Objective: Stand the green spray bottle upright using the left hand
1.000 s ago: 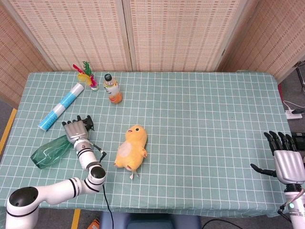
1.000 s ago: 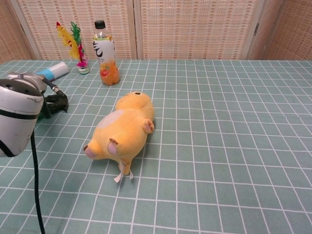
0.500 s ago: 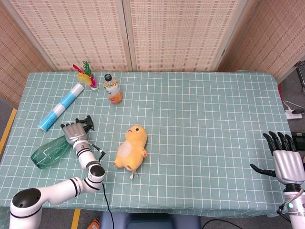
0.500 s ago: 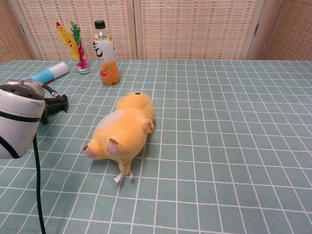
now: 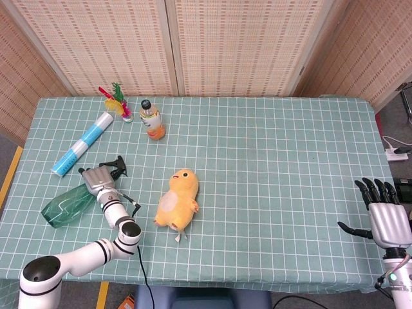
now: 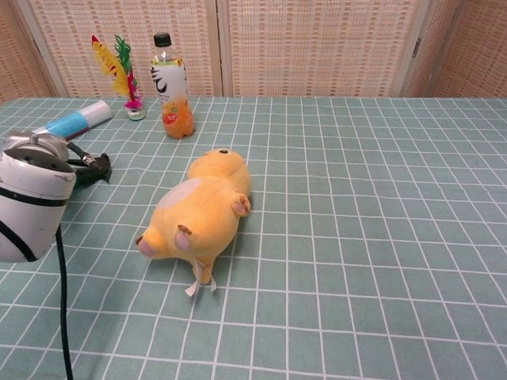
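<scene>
The green spray bottle (image 5: pixel 61 206) lies on its side at the table's left, its black nozzle (image 5: pixel 116 167) pointing up-right. My left hand (image 5: pixel 96 178) sits on top of the bottle's neck with its fingers curled down around it. In the chest view my left forearm (image 6: pixel 30 198) hides the hand and the bottle's body, and only the nozzle (image 6: pixel 95 165) pokes out beside it. My right hand (image 5: pixel 385 215) hovers past the table's right edge, fingers spread upward and holding nothing.
A yellow chick plush (image 5: pixel 178 199) lies just right of my left arm. An orange drink bottle (image 5: pixel 152 120) and a feather shuttlecock (image 5: pixel 116 102) stand at the back left. A blue-and-white tube (image 5: pixel 82 143) lies behind the spray bottle.
My left hand has slid left from the nozzle onto the bottle's neck, and its fingers have curled down. The bottle still lies in place. The right hand has not moved.
</scene>
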